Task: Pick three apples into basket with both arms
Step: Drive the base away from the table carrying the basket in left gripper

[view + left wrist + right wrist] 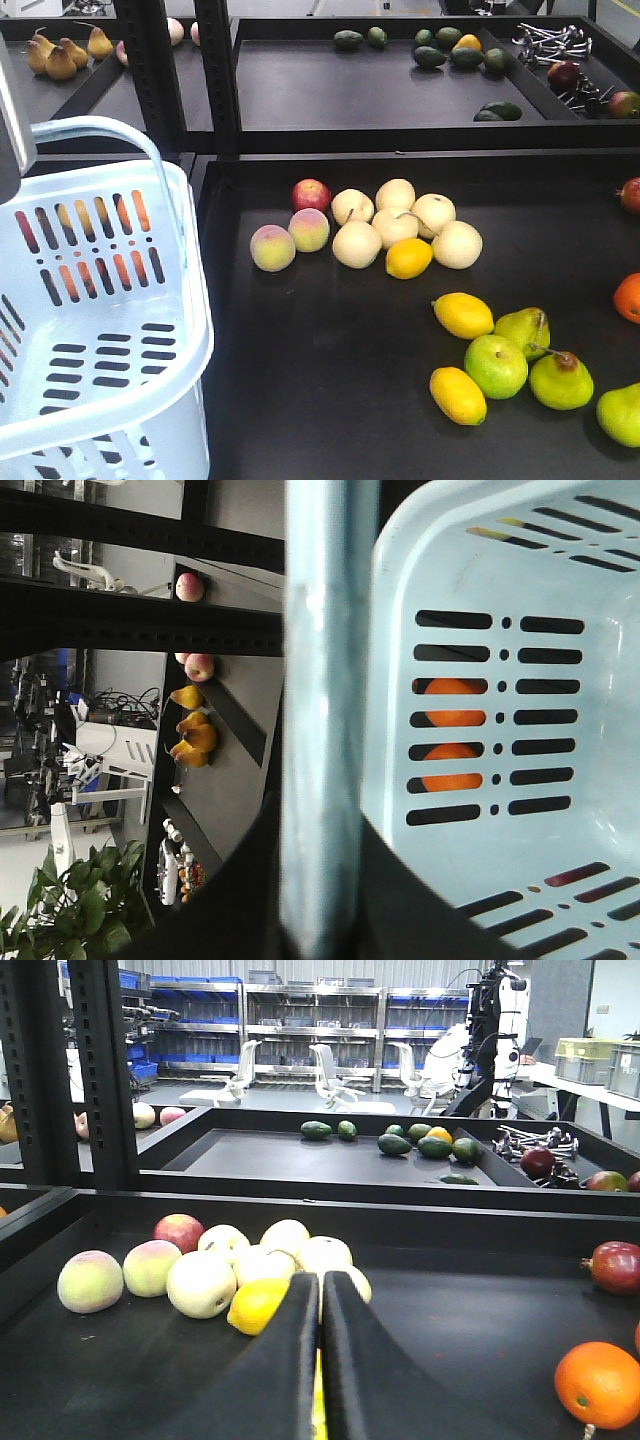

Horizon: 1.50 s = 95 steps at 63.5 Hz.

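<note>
Fruit is spread over a black tray (300,400) in the front view. A red apple (311,194) lies at the back of a cluster, just behind a peach (309,229) and beside pale pears (357,244). Lemons (463,315) and green fruit (496,366) lie nearer the camera. A dark red fruit (630,195) and an orange (628,297) are cut by the right edge. The basket (100,400) is seen at the left, outside the tray's rim, with its slotted floor in plain sight. Bare tray floor is left between basket and cluster.

From the left wrist, the handle (320,630) of the basket is seen running through the left gripper (320,840). It is pressed from both sides by the black fingers (230,910), so it is clamped. On one side of the tool the basket's wall fills the view, and oranges (450,687) are glimpsed behind its slots. On the other side, pink-red apples (190,585) and brown pears (195,740) are seen past dark shelf rails (140,630).

From the right wrist, the right gripper (321,1280) is seen with only a thin slit between its fingers and nothing held. Just ahead lies a lemon (257,1305), and to its left the pale pears. The red apple (180,1230) is set farther ahead and to the left, behind them. To the tool's right, open floor runs to the dark red fruit and the orange. The cluster is backed by the tray's back wall (400,1215), and avocados (420,1145) lie beyond it.
</note>
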Available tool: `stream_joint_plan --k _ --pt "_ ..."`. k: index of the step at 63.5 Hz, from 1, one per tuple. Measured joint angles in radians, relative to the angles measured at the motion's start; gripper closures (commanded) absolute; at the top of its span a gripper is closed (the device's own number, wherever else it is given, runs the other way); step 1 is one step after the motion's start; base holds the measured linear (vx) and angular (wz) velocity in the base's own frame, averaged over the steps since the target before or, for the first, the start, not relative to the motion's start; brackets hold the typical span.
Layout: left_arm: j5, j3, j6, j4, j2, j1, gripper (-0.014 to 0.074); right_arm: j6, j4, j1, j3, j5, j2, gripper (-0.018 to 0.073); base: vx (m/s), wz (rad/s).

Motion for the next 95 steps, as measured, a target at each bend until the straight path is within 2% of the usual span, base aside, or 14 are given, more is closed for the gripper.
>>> stream_joint_plan --k 50,95 --pt "0.0 0.0 0.0 0.0 0.0 0.0 0.0603 0.0 0.0 0.0 0.0 0.0 0.0 0.0568 -0.01 0.06" --pt "0.0 0.0 0.0 0.0 0.0 0.0 0.0603 0.0 0.0 0.0 0.0 0.0 0.0 0.0568 -0.05 0.38"
